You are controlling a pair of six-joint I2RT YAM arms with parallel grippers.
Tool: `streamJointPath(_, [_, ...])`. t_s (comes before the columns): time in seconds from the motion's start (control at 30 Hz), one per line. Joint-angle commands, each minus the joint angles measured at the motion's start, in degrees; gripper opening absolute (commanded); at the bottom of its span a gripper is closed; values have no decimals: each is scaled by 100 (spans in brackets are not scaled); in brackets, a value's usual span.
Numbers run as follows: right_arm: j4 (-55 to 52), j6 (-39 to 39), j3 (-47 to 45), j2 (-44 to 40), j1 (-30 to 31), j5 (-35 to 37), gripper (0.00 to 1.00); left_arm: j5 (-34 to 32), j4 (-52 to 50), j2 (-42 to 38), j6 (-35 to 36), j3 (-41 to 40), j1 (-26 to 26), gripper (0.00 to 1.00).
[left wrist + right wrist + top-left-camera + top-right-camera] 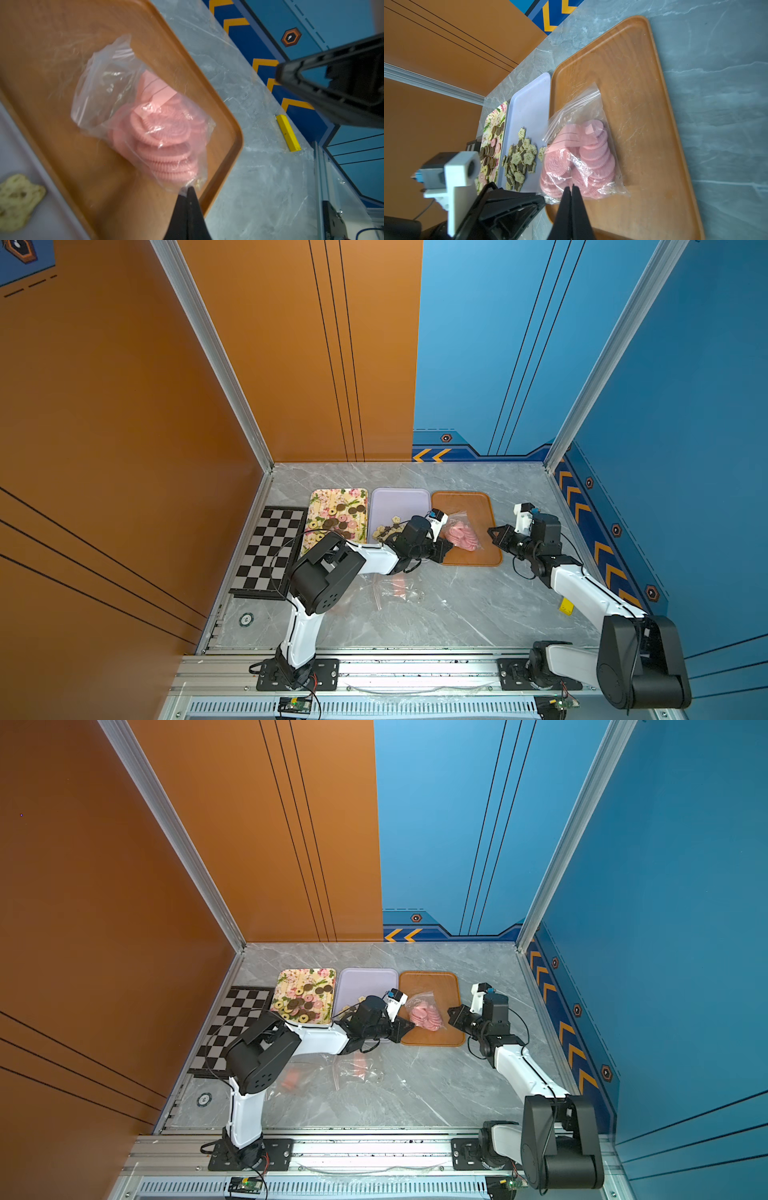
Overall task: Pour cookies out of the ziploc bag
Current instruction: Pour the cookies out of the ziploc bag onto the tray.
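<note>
A clear ziploc bag point(461, 531) point(426, 1013) lies on the orange tray point(469, 502), full of pink disc cookies point(162, 133) point(591, 153). My left gripper point(187, 189) is shut, pinching a corner of the bag's plastic at the tray's near left side point(444, 547). My right gripper point(492, 531) point(572, 187) is shut at the bag's right edge. Its tips overlap the bag in the right wrist view, and I cannot tell whether any plastic is between them. The bag's zip end point(583, 93) points toward the back wall.
A lilac tray point(399, 502) holds cream and dark flower cookies point(521, 160). A floral tray point(332, 497) holds round cookies point(338, 518). A chessboard point(270, 551) lies far left. Empty clear bags point(395, 589) lie on the marble in front. A yellow block point(287, 133) sits by the right wall.
</note>
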Motion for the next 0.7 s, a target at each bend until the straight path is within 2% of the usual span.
streamJointPath(0.0, [-448,-274,-137,228,-3,34,26,14,-596,26,161,196,-116,0])
streamJointPath(0.03, [-538,-329,-135,368,12,165,35,-73,-589,135,126,210,-119,0])
streamJointPath(0.1, [-482,-365,-172,670,40,204,38,-355,-597,296,96,222,-164,0])
streamJointPath(0.23, [-439,-333,-53,1191,181,247,38,-757,-595,454,162,229,-211,0])
streamJointPath(0.43, [-126,-33,-132,1532,323,276,40,-1288,-583,482,376,152,-332,0])
streamJointPath(0.53, [51,86,-126,1632,367,360,44,-1380,-588,482,400,110,-366,0])
streamJointPath(0.67, [111,160,-28,1739,393,513,43,-1492,-524,407,457,3,-395,0])
